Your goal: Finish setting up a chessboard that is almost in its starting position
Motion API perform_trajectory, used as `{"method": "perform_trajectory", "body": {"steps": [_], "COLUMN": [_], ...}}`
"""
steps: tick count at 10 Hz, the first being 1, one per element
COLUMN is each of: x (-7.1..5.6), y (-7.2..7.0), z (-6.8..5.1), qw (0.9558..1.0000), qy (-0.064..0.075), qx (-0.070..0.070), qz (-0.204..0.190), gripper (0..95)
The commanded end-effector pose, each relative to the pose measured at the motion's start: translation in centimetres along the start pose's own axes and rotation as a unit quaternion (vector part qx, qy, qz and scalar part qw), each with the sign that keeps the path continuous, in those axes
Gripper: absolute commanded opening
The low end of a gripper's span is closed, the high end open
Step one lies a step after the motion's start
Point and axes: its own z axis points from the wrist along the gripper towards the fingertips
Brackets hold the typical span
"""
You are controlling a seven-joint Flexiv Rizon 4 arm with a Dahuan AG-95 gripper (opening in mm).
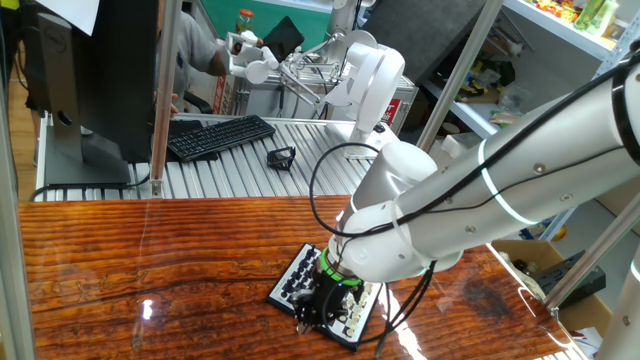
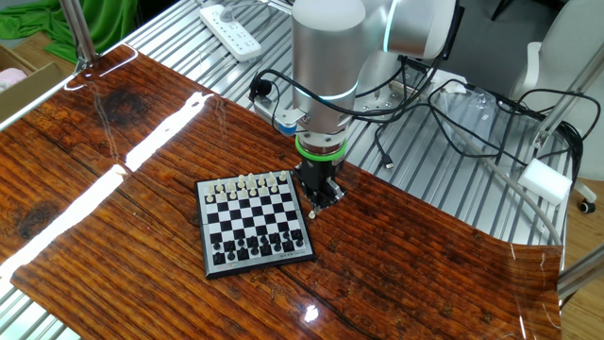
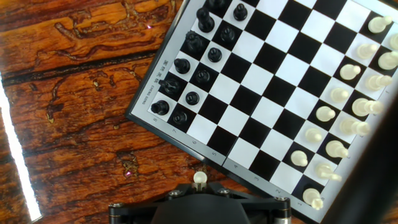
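The small square black-and-white chequered chessboard [image 2: 253,225] with a black rim lies flat on the glossy, grained wooden table [image 2: 113,189]. The two-finger gripper [image 2: 314,210] points straight down just beside the board's edge, clenched on a small cream pawn [image 3: 199,178]. Bare wood surrounds it.

No writing can be read with certainty anywhere in these views. The chessboard [image 3: 273,81] carries small dark lettering and coordinate marks along its silver-grey border (seen closest in the hand view), but the characters are too small and blurred to make out.
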Motion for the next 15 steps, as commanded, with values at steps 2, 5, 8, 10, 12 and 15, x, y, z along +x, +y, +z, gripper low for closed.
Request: {"method": "perform_trajectory", "body": {"steps": [2,5,8,10,12,15], "x": [0.05,0.06,0.31,0.37,0.14,-0.17], "y": [-0.01,0.0,0.28,0.43,0.51,0.61], "z": [-0.09,-0.11,-0.35,-0.48,-0.56,-0.68], "qw": [1.0,1.0,1.0,0.9999,1.0,1.0], "qy": [0.001,0.002,0.003,0.006,0.005,0.004], "qx": [0.002,0.003,0.007,0.008,0.008,0.007], "qz": [0.0,0.002,-0.003,-0.006,-0.002,0.003], "gripper": [0.0,0.0,0.0,0.0,19.0,38.0]}}
